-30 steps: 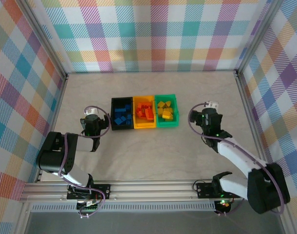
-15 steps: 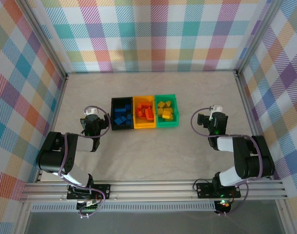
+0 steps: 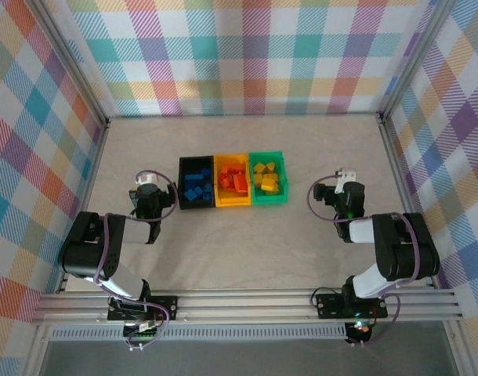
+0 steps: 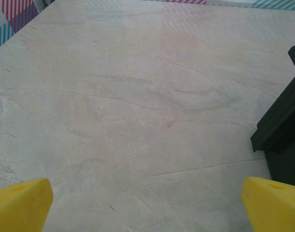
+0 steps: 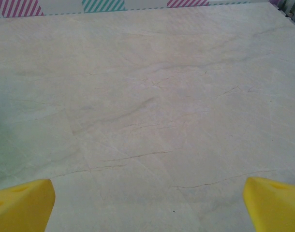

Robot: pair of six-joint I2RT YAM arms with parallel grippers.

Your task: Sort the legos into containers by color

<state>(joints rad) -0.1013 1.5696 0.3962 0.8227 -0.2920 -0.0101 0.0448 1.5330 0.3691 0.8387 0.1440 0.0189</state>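
Left pincer (image 4: 147, 205) — spread wide, empty; your wrist view puts its yellow fingertips (image 4: 22, 205) at opposite bottom corners, bare table (image 3: 247, 251) between. Black bin (image 3: 196, 182) just right of it.
Right pincer (image 5: 147, 205) — spread wide, empty, over bare table, near green bin (image 3: 269, 178) on that bin's right.
Containers: you have black bin, orange bin (image 3: 232, 180), green bin joined in row mid-table.
Legos: blue bricks (image 3: 194, 188) in black bin, red bricks (image 3: 233, 181) in orange bin, yellow bricks (image 3: 266, 182) in green bin.
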